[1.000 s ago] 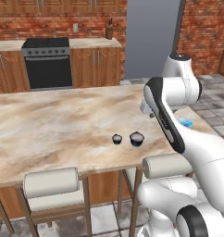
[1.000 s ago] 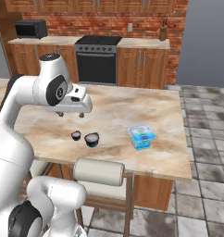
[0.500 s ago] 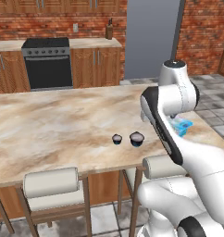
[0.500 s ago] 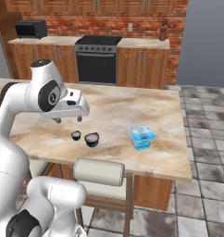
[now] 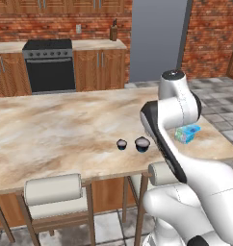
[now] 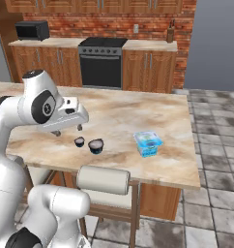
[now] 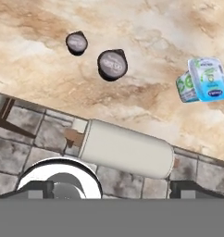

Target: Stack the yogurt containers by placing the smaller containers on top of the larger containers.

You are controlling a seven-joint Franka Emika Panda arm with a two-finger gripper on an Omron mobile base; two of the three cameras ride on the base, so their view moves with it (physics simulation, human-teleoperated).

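"Where was everything?"

"On the big counter point(image 6: 138, 109). The blue tub point(image 6: 148, 143) stood upright near the right end, lid facing up. Both dark cups point(image 6: 95, 145) point(image 6: 79, 141) stood upright, well apart from it."

"And your gripper point(image 6: 68, 130)?"

"I had it above the cups, spread wide, holding nothing, probably ready to grab one."

left base view: behind-left, faces forward and down over worktop point(image 5: 56, 134) | right base view: behind-right, same worktop | hand view: close above, looks down on worktop's near edge | shared: two dark cups point(image 6: 95, 146), blue tub point(image 7: 204, 79)
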